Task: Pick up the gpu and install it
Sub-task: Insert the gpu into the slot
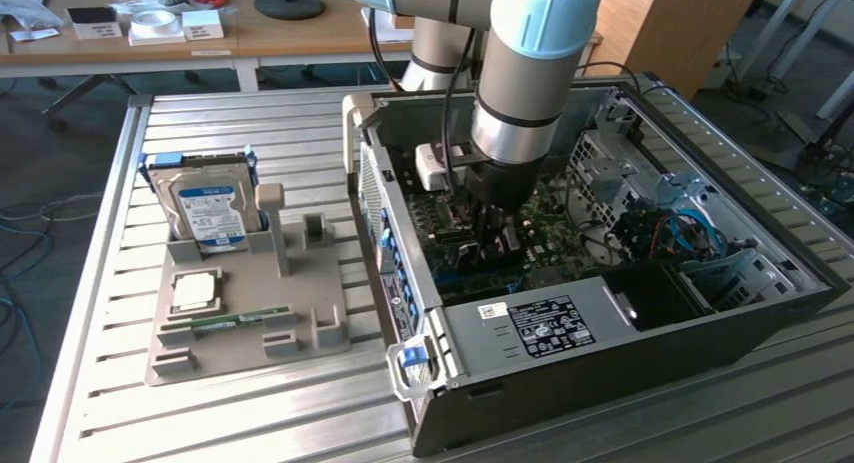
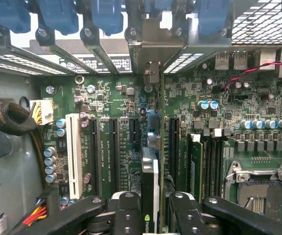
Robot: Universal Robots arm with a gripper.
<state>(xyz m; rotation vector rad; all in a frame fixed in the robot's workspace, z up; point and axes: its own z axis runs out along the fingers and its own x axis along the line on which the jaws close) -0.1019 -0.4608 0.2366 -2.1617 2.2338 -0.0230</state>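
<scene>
Wrist view: gripper (image 2: 150,208) jaws pinch the gpu (image 2: 149,188) edge-on over the motherboard (image 2: 131,132) slots (bracket toward the rear); keep it square

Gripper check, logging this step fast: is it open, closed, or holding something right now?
Gripper: jaws closed on the gpu, held edge-on over the motherboard slots inside the computer case.

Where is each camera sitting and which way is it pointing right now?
Exterior view: off the arm, above the slatted table, looking down at the open computer case and parts holder; the arm reaches into the case.
Wrist view: on the wrist, facing the motherboard; the claw grips the gpu edge-on.
Shared: motherboard and claw.
</scene>
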